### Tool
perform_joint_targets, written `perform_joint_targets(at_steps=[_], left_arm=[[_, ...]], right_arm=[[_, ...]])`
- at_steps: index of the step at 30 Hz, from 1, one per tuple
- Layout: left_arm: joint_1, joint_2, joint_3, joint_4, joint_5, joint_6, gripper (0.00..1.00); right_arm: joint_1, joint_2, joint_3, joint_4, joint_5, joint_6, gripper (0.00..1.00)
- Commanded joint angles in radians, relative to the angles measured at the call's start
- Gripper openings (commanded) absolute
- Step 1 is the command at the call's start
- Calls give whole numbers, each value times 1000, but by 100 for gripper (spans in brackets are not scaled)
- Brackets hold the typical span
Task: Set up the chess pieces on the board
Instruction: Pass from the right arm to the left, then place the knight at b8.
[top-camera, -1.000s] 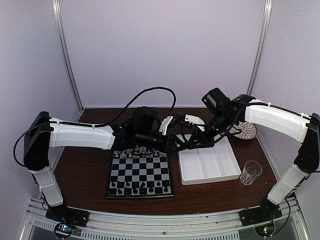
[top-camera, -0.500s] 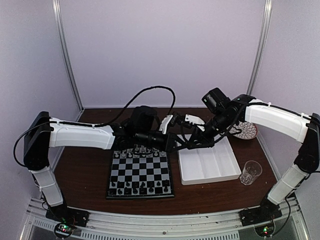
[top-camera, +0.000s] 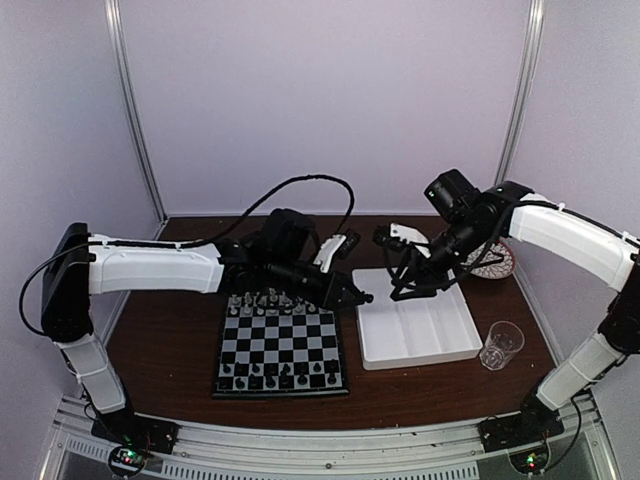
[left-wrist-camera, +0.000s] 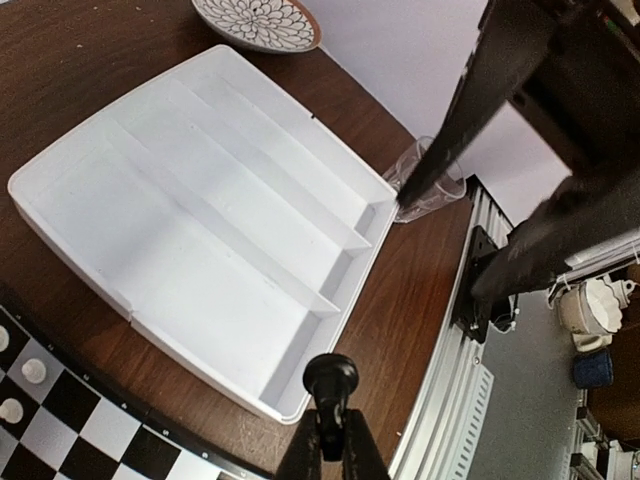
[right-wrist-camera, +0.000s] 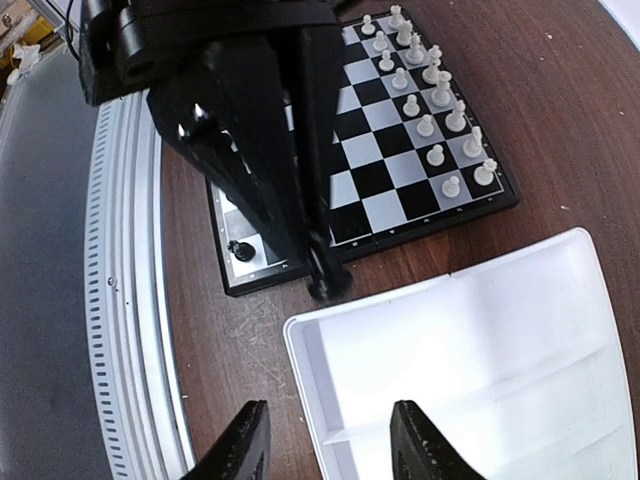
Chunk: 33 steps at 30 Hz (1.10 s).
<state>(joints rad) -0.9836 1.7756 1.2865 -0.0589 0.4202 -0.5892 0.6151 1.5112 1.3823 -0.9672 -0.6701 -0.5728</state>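
Observation:
The board lies in front of the left arm, with white chess pieces on its far rows and black ones on its near row. My left gripper hangs between the board's far right corner and the white tray. It is shut on a black chess piece, whose round end sticks out past the fingertips. That same piece shows in the right wrist view, just off the board's edge. My right gripper stands open and empty above the tray, a short way right of the left one.
A white divided tray lies right of the board, its compartments bare. A clear glass stands at its right and a patterned plate behind it. The table's front rail runs close by.
The two grippers were together at the tray's far left corner. The right one has opened and drawn back up and to the right. The left one has closed on the black piece.

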Motion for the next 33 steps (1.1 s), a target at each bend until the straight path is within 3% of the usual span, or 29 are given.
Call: perform_joint_targets(at_steps=[1, 8, 15, 24, 33], left_arm=[[-4, -85, 100, -329, -35, 179, 3], [-21, -81, 201, -786, -126, 370, 2], [-101, -52, 279, -1038, -263, 470, 3], [-256, 84, 317, -1105, -376, 493, 3], [-265, 145, 334, -1055, -405, 445, 3]], right_arm=[[-111, -86, -15, -139, -110, -80, 45], [-235, -154, -199, 32, -164, -68, 46], [-241, -155, -238, 95, -100, -67, 46], [-241, -153, -255, 95, -115, -76, 47], [-241, -164, -268, 86, -128, -85, 47]])
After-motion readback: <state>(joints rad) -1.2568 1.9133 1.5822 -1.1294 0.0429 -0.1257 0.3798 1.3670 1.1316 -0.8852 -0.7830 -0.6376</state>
